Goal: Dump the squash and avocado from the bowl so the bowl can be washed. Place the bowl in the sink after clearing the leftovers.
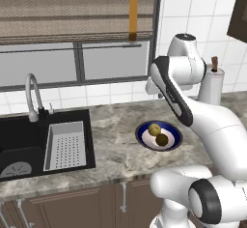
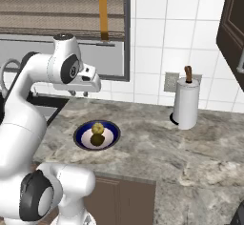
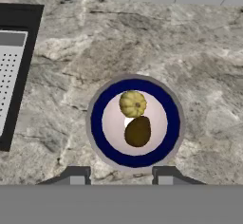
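bowl [image 3: 135, 122], directly below tool [image 3: 118, 175], untouched

The bowl [image 3: 135, 161] has a dark blue rim and a white inside. In it the squash [image 3: 132, 103] is ribbed yellow-olive, the avocado [image 3: 138, 131] dark olive-brown. The desk [image 3: 204, 76] is veined grey-beige marble. The sink [image 1: 19, 137] is black, its perforated tray [image 1: 66, 146] light grey.

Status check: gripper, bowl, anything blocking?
Gripper above the bowl, jaws apart, nothing held. Squash and avocado touching inside, bowl on counter. Path to sink unobstructed.
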Tool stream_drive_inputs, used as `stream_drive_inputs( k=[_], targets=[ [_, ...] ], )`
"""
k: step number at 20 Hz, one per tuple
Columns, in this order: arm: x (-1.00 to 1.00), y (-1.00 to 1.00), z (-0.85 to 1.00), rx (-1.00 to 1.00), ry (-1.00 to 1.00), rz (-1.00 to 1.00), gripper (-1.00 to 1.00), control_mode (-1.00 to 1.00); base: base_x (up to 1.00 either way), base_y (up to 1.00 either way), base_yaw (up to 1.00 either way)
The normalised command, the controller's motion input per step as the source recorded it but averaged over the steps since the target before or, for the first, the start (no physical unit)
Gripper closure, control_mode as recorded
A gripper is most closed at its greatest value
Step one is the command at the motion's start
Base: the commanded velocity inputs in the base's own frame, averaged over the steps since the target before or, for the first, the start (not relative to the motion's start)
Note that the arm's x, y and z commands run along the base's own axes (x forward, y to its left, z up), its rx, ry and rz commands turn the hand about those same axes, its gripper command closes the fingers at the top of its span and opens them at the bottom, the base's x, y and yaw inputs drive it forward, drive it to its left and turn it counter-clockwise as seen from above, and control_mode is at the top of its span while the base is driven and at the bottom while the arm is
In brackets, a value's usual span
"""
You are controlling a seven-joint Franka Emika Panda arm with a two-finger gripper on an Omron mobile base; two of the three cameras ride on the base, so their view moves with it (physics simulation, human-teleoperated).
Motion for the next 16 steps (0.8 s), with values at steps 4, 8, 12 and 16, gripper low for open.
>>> stream_drive_inputs(
  k=[4,8,12,16],
  targets=[
    [-0.07,-0.08,-0.03,0.01,0.01,-0.02,-1.0,-1.0,0.0,0.0,0.0],
    [-0.27,-0.6,-0.27,0.04,0.0,-0.11,-1.0,-1.0,0.0,0.0,0.0],
    [-0.31,-0.78,-0.62,0.18,0.08,-0.12,-1.0,-1.0,0.0,0.0,0.0],
    [-0.11,-0.92,-0.68,0.23,0.17,-0.12,-1.0,-1.0,0.0,0.0,0.0]
  ],
)
